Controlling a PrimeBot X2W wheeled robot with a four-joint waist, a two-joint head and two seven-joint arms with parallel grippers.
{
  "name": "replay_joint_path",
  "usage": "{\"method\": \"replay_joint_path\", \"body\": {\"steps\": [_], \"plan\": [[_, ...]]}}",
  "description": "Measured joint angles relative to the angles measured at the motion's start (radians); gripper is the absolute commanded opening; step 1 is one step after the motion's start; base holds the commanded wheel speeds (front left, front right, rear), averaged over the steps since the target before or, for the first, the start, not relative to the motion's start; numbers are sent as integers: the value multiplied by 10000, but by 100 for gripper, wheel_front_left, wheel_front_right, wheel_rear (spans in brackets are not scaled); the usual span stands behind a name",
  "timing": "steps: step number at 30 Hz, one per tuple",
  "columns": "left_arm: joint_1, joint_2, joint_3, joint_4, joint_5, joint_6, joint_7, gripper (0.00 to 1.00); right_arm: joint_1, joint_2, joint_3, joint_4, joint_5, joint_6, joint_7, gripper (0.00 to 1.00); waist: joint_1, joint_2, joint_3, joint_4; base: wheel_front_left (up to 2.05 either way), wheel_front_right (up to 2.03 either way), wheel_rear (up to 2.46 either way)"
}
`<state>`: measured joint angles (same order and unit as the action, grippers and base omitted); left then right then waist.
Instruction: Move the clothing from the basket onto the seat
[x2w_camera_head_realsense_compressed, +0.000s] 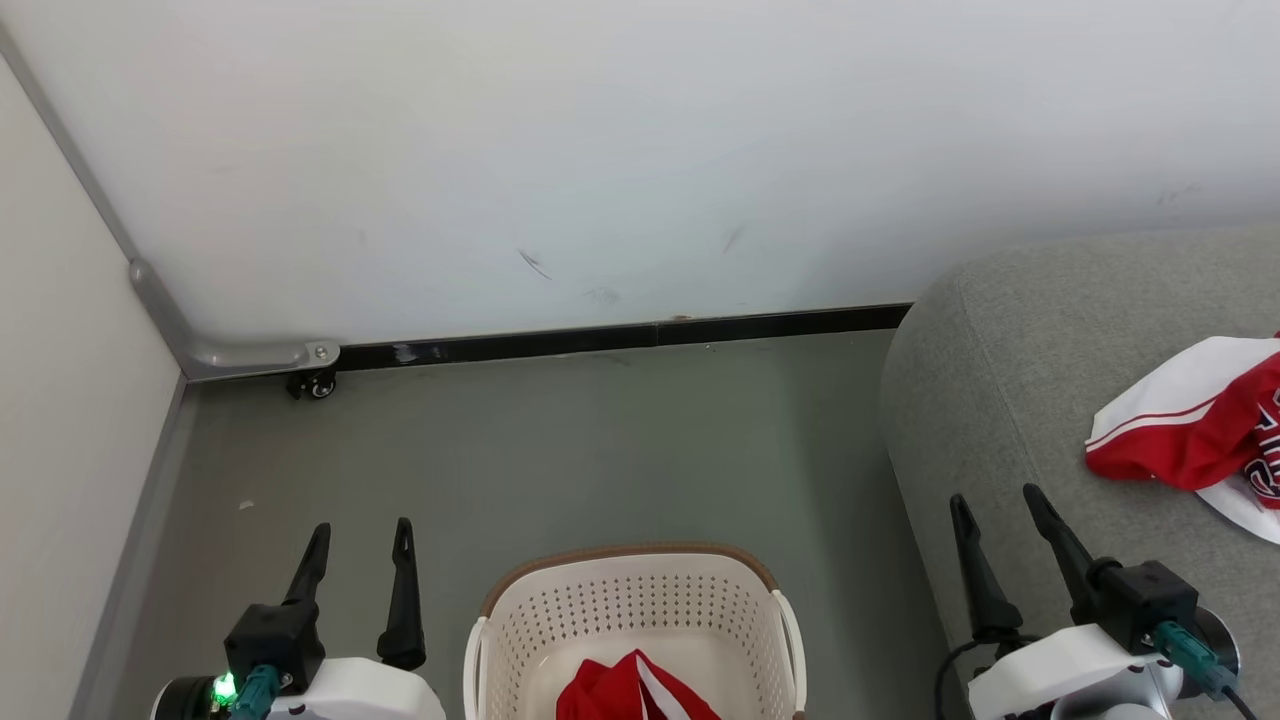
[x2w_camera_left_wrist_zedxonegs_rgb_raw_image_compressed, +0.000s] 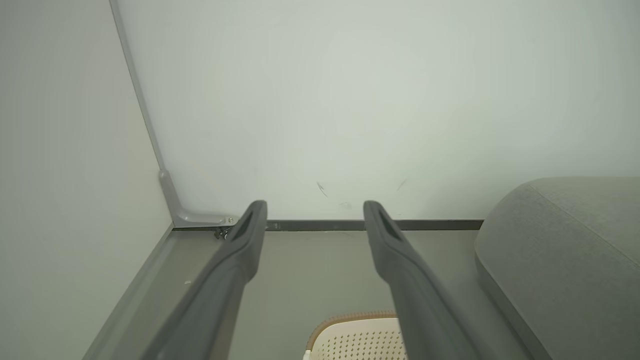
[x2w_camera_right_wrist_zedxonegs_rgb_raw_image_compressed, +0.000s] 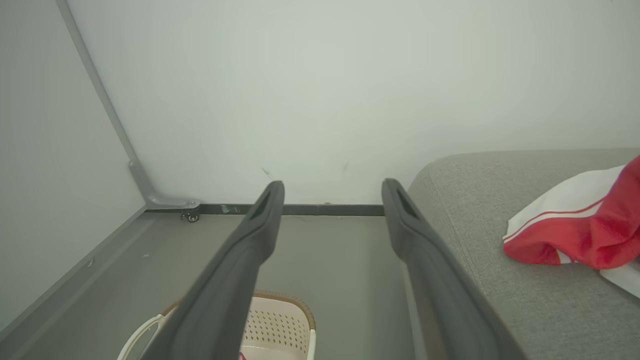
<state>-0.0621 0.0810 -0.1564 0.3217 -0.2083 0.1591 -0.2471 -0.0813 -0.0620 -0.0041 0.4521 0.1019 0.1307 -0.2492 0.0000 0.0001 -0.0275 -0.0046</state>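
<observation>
In the head view the left gripper (x2w_camera_head_realsense_compressed: 362, 526) stands at 7 o'clock, its two long dark fingers spread apart with nothing between them. The right gripper (x2w_camera_head_realsense_compressed: 994, 496) at 5 o'clock is likewise spread wide and empty, above the near corner of the large grey woven-fabric sofa (x2w_camera_head_realsense_compressed: 1000, 400). Between them, at 6 o'clock, sits the cream-white perforated plastic laundry basket (x2w_camera_head_realsense_compressed: 620, 600) with brown rim trim. It is at about 4 o'clock from the left gripper and 8 o'clock from the right one, apart from both. Inside it lies a crumpled soft red garment (x2w_camera_head_realsense_compressed: 615, 695) with a white stripe, cut off by the bottom edge. A second red garment (x2w_camera_head_realsense_compressed: 1190, 430), with a white panel, thin red stripe trim and dark white-edged lettering, lies bunched on the sofa's seat. It is at about 2 o'clock from the right gripper and well apart from its fingertips. The basket rests on a dull grey-green floor (x2w_camera_head_realsense_compressed: 560, 450) just beside the sofa. A scuffed white wall (x2w_camera_head_realsense_compressed: 600, 150) runs along 12 o'clock above a black baseboard (x2w_camera_head_realsense_compressed: 620, 338). At 10 o'clock a grey metal bracket (x2w_camera_head_realsense_compressed: 250, 352) and a small black caster (x2w_camera_head_realsense_compressed: 318, 385) sit in the corner.
</observation>
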Motion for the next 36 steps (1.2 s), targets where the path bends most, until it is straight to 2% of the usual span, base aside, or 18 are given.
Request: {"method": "replay_joint_path", "body": {"steps": [11, 36], "plan": [[8, -6, 86, -98, 0, 0, 0, 100, 307, 75, -194, -412, -385, 0, 27, 100, 0, 0, -64, -100, 0, 0, 0], [168, -23, 173, -238, 203, -15, 0, 100, 659, 165, -215, -1302, -418, 0, 251, 100, 0, 0, 51, -225, 0, 0, 0]]}}
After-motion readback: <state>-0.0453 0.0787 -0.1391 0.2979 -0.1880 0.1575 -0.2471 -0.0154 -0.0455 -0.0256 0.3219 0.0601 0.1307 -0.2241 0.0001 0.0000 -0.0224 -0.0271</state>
